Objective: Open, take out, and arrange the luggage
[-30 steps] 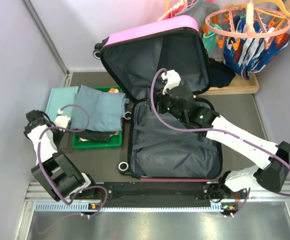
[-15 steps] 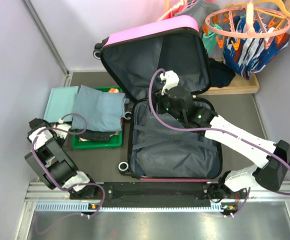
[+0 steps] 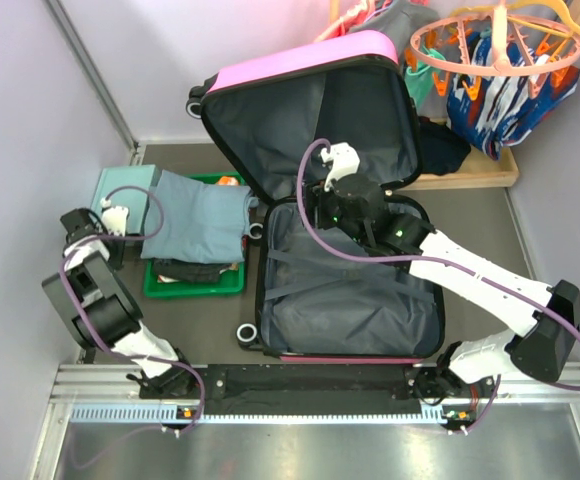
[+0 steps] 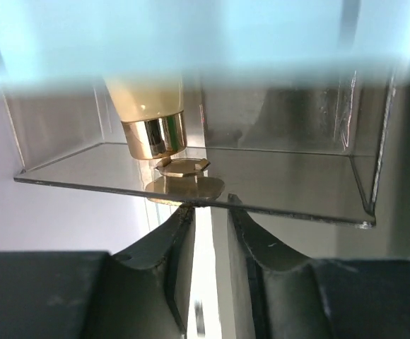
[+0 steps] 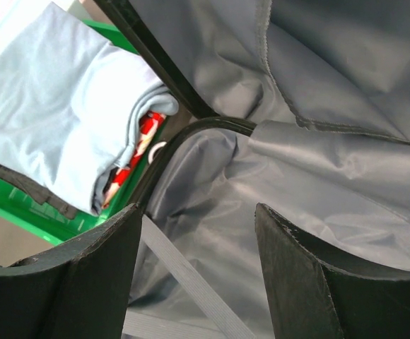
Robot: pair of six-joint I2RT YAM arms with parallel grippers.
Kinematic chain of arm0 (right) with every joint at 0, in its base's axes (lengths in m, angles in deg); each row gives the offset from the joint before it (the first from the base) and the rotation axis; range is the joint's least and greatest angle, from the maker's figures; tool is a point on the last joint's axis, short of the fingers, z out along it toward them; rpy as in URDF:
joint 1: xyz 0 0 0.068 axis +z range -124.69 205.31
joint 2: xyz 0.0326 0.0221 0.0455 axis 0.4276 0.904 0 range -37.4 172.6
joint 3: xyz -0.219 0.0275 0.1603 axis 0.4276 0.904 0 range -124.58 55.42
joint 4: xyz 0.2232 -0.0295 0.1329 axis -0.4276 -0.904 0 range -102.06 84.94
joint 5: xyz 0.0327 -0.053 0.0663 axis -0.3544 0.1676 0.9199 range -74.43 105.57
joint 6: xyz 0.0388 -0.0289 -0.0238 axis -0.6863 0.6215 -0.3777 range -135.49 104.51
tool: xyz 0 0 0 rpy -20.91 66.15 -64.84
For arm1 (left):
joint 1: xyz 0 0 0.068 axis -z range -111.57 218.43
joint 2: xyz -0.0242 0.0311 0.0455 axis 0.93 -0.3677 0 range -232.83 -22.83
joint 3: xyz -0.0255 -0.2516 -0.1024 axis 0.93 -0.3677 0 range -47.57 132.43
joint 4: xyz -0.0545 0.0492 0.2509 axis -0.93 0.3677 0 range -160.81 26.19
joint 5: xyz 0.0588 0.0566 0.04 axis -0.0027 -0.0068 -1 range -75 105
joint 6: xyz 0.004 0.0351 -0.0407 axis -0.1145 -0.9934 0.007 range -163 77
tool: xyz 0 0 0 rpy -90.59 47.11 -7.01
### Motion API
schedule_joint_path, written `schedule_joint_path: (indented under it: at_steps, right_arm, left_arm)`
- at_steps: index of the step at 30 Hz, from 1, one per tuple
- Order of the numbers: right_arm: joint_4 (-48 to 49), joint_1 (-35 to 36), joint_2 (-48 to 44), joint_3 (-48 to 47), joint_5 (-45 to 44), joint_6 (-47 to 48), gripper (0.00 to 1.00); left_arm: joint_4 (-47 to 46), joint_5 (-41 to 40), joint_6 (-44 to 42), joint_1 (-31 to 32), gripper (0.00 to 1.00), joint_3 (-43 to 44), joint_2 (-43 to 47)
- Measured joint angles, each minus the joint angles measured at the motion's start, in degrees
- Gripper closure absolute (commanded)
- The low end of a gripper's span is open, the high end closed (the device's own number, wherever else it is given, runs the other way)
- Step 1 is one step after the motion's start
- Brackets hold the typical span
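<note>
Top external: luggage [image 3: 350,300] wide open

The surface [image 3: 200,325] is a dark grey-brown mat, walled in on the left, far and right sides. The luggage [image 3: 355,300] lies open on it at centre, its lower half flat and its pink lid raised on the far side. Just left of it sits a green tray [image 3: 195,290]. A pale-teal box [image 3: 118,188] lies by the tray's far-left corner. At far right, a wooden board [image 3: 470,178] rests on the surface.
</note>
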Motion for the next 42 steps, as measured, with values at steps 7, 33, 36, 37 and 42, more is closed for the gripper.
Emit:
schedule_joint_path:
  at_steps: [7,33,36,37,42]
  right_arm:
    - [-1.7,0.0,-1.4,2.1,-1.8,0.0,0.35]
    - [-5.6,-22.4,-23.6,18.4,-7.9,4.3,0.05]
    - [-3.0,-23.8,-29.7,23.6,-7.8,6.1,0.05]
    - [-1.5,-24.0,-32.2,25.9,-7.5,6.7,0.05]
    - [9.5,-24.0,-46.1,39.1,-5.9,9.6,0.05]
  left_arm:
    - [-7.1,2.6,5.7,2.2,0.61,4.3,-5.0]
    - [13.5,16.9,7.0,14.8,0.01,3.2,25.6]
    - [15.1,18.4,6.6,21.3,0.01,1.7,30.3]
    - [15.4,19.1,6.4,23.3,0.01,0.4,32.1]
    - [15.9,21.4,7.0,26.7,0.01,-7.1,38.8]
